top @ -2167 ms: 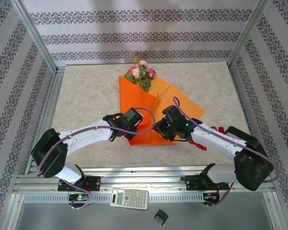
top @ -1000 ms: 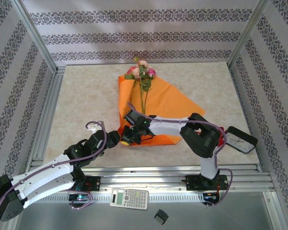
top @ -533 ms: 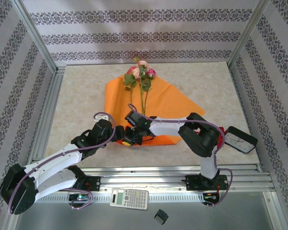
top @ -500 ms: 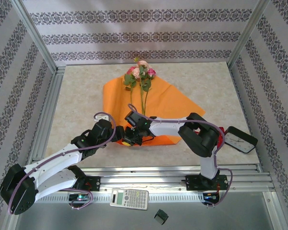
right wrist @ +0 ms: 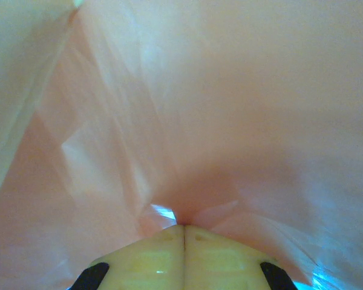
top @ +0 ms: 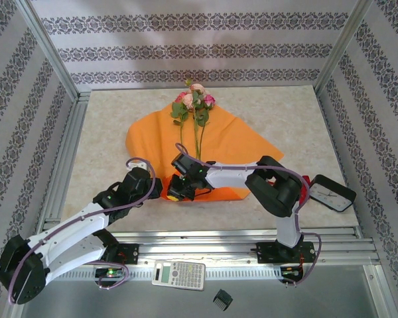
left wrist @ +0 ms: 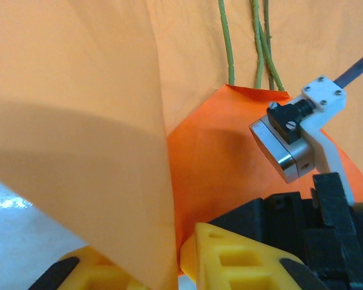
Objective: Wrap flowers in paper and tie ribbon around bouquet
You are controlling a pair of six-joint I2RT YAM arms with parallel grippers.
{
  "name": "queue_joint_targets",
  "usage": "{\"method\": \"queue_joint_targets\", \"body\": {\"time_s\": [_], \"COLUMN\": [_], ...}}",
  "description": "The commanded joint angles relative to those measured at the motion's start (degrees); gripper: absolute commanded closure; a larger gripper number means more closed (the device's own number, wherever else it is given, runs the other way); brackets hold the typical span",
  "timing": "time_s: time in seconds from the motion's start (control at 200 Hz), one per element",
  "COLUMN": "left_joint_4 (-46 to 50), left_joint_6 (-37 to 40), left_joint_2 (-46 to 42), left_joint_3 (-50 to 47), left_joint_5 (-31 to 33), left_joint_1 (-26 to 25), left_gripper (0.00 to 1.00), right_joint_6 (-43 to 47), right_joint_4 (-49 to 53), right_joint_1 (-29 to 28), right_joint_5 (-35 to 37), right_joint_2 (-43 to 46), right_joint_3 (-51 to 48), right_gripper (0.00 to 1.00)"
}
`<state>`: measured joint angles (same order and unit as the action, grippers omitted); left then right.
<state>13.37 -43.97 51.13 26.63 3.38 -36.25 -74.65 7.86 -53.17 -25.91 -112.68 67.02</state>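
The thin paper (top: 235,140) is the weak point. Both arms work its 6 o'clock corner close together, so any pull in opposite directions could, I judge, rip the sheet between them. A hard tug toward 9 o'clock could also drag the whole sheet across the worktop (top: 103,126) and roll the flowers (top: 196,105) off their line. They lie loose on the paper, heads at 12 o'clock, stems running toward 6 o'clock, with nothing pinning them. A shallow bite on the edge could slip and drop the flap.

The right gripper (right wrist: 183,234) has its jaws fully closed, pads meeting. The paper puckers into their tips, so it looks pinched there, at the sheet's 6 o'clock edge.

The left gripper (left wrist: 160,267) sits just at 9 o'clock of the right one. A raised flap of paper runs down between its yellow fingers (left wrist: 233,257) and hides the gap — whether the jaws have actually clamped it or merely straddle it, I cannot tell.
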Motion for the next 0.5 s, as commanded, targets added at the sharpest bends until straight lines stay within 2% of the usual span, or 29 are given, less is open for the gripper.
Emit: {"method": "queue_joint_targets", "body": {"time_s": [0.0,0.055,0.125,0.235,0.495], "left_joint_4": [2.1,2.7,3.9,8.6,9.0], "left_joint_6": [0.1,0.6,1.1,1.5,3.1], "left_joint_2": [-1.1,-0.9,-0.8,-1.0,-2.9], "left_joint_3": [0.1,0.5,0.9,1.9,0.8], "left_joint_5": [-0.8,-1.5,-2.3,-1.4,-0.5], "left_joint_1": [0.6,0.6,0.6,0.6,0.6], "left_gripper": [0.88,0.93,0.95,0.96,0.96], "right_joint_6": [1.4,1.2,0.7,1.5,5.0], "right_joint_4": [1.1,1.4,1.4,1.5,5.2], "right_joint_1": [-1.0,-0.9,-0.9,-0.9,0.7], "right_joint_5": [0.1,0.2,0.1,0.5,4.7], "right_joint_2": [-2.9,-3.9,-4.5,-2.7,2.0], "right_joint_3": [2.0,1.9,1.3,0.9,4.3], "right_gripper": [0.96,0.97,0.97,0.97,0.93]}}
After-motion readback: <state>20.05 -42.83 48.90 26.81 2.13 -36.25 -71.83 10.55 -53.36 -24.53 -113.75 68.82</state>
